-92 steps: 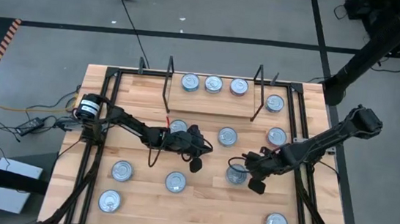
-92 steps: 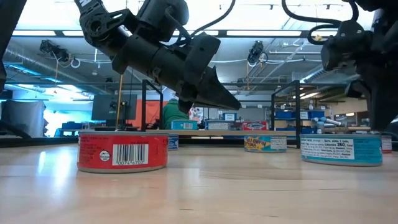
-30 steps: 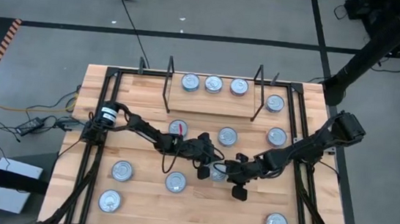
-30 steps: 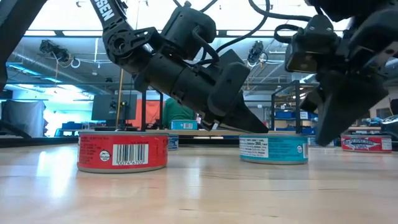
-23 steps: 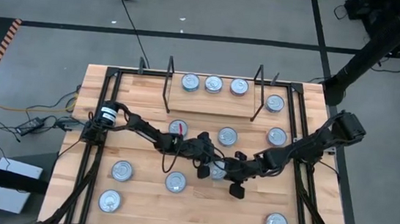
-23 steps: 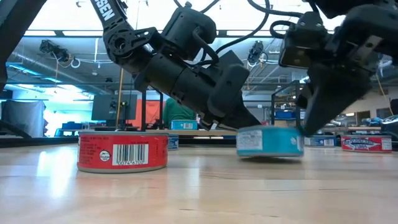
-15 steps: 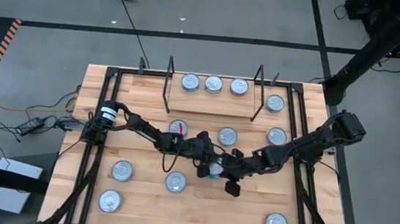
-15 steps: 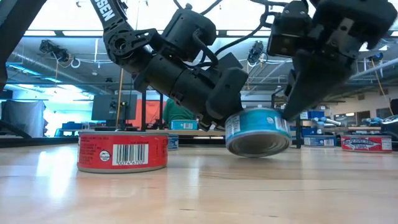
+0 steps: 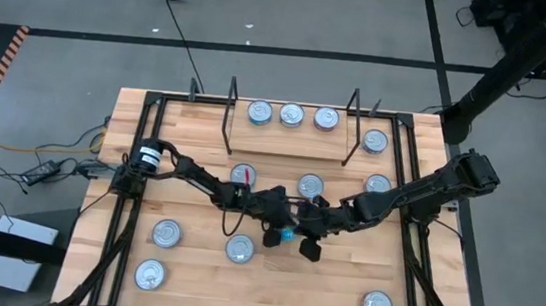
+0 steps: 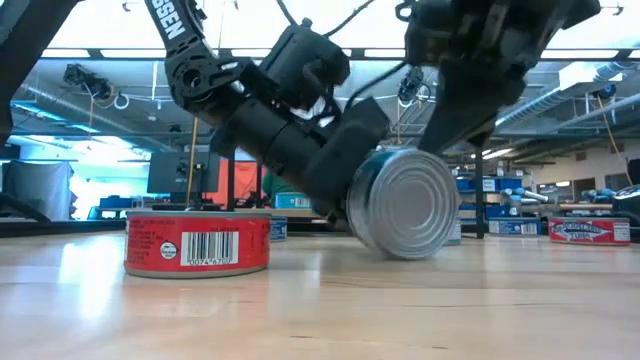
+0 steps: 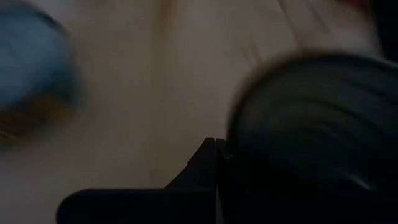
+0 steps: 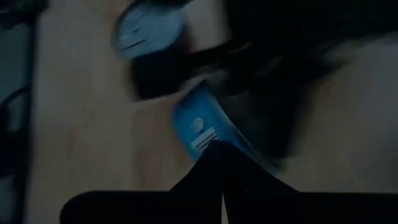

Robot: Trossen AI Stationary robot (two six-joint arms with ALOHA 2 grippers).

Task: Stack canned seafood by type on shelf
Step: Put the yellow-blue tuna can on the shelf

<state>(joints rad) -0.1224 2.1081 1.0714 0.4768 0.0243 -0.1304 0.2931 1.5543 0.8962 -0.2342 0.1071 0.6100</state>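
Standing on its edge near the middle of the desk (image 9: 181, 275) is a blue tin (image 10: 405, 202), with its shiny silver round face turned toward the low camera. From above only a bit of its blue side (image 9: 286, 234) shows between the two arms.

The left end effector (image 9: 273, 235) presses against the tin from one side, and its fingers are closed narrow with nothing between them. The right end effector (image 9: 308, 247) comes at the tin from the other side, and its fingers are closed narrow too. It seems to touch the tin, but the wrist pictures are too dark and smeary to be sure.

Closest to the low camera sits a red tin (image 10: 197, 241), flat on the wood, with a barcode on its side. From above this looks like the tin (image 9: 239, 248) just in front of the arms. Three more tins (image 9: 166, 232) lie flat near the front edge, two on the left and one on the right.

Behind the arms two tins (image 9: 310, 186) lie flat, side by side but apart. Two others (image 9: 376, 185) rest near the right edge.

Farthest back is the shelf (image 9: 288, 139), between its two black wire uprights. Three tins (image 9: 291, 116) stand there in a row, each flat on the board, none on top of another.
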